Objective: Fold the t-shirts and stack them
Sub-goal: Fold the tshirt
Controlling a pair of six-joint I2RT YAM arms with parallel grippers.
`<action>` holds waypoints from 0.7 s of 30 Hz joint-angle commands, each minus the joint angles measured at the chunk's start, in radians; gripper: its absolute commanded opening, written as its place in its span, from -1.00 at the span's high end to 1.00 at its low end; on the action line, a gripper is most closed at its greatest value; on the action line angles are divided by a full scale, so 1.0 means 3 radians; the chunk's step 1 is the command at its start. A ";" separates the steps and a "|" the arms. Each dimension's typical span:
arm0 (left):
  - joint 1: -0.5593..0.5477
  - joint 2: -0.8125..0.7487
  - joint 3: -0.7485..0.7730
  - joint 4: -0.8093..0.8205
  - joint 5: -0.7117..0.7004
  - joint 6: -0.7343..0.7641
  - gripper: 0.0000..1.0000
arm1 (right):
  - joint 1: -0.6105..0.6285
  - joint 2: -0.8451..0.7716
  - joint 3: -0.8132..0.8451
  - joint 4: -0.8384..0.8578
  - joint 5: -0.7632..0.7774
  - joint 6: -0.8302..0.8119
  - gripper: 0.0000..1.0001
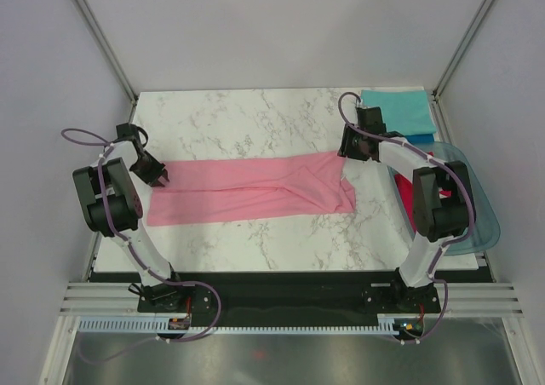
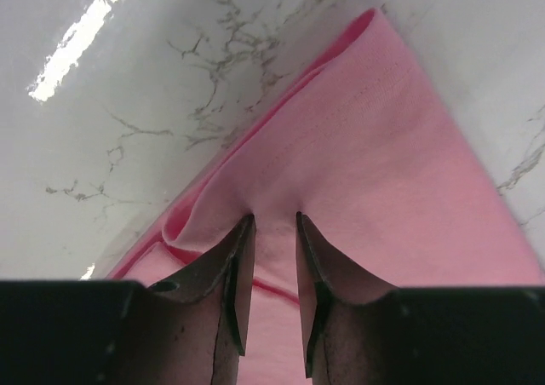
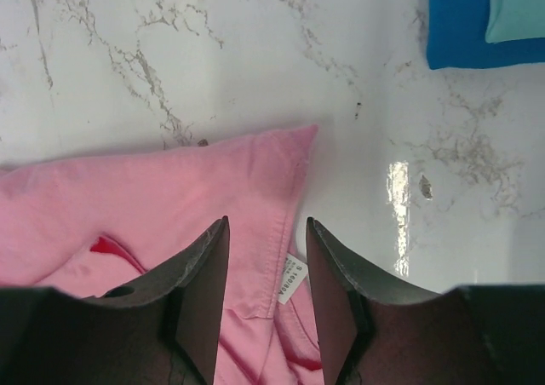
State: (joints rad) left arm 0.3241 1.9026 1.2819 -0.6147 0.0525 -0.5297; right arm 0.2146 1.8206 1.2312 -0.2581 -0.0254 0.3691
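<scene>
White marble table (image 1: 255,117) carries the pink t-shirt (image 1: 247,189), folded into a long band across its middle. At the band's left end the left gripper (image 2: 274,219) hovers part open over the pink cloth. At the right end the right gripper (image 3: 266,223) stands spread over the hem, a small white tag (image 3: 291,290) between its fingers. Beyond lie teal (image 1: 396,108) and blue (image 1: 417,138) shirts; a clear tub (image 1: 473,206) sits right.

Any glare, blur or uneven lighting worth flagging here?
Left wrist: long glare streak on the marble table, upper left. Right wrist: small glare patch right of the pink shirt, image sharp. Top external: evenly lit, no glare.
</scene>
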 commanded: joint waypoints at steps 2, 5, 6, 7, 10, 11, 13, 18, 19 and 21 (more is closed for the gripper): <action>0.0009 0.0014 -0.0065 -0.0006 -0.0154 0.0001 0.35 | -0.0096 0.0011 0.0048 0.0057 -0.0252 -0.0070 0.01; 0.0009 0.0065 -0.0055 -0.0001 -0.0165 0.0022 0.35 | -0.0142 0.0164 0.0109 0.0134 -0.0370 -0.0070 0.04; 0.0004 0.0075 -0.0034 -0.0001 -0.0165 0.0022 0.35 | -0.0153 0.0195 0.0119 0.0159 -0.0396 -0.0075 0.05; 0.0004 0.0095 -0.0024 0.0004 -0.0165 0.0022 0.35 | -0.0168 0.0225 0.0145 0.0210 -0.0492 -0.0080 0.06; -0.0001 0.0131 0.0017 0.0004 -0.0165 0.0042 0.35 | -0.0234 0.0348 0.0201 0.0272 -0.0646 -0.0080 0.11; -0.0001 0.0136 0.0022 0.0004 -0.0165 0.0047 0.35 | -0.0250 0.0384 0.0211 0.0282 -0.0667 -0.0070 0.12; 0.0004 0.0157 0.0053 0.0004 -0.0246 0.0053 0.35 | -0.0270 0.0405 0.0212 0.0364 -0.0693 -0.0064 0.15; 0.0004 0.0239 0.0109 0.0004 -0.0318 0.0068 0.35 | -0.0332 0.0491 0.0415 0.0431 -0.0708 -0.0110 0.74; 0.0004 0.0244 0.0114 0.0004 -0.0333 0.0068 0.35 | -0.0332 0.0517 0.0457 0.0426 -0.0718 -0.0121 0.87; 0.0004 0.0279 0.0129 0.0004 -0.0364 0.0063 0.35 | -0.0352 0.0604 0.0579 0.0405 -0.0764 -0.0146 0.98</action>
State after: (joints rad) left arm 0.3233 1.9335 1.3098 -0.6304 0.0242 -0.5293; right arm 0.1196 1.9766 1.3239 -0.1898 -0.2276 0.3489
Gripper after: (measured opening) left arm 0.327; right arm 0.041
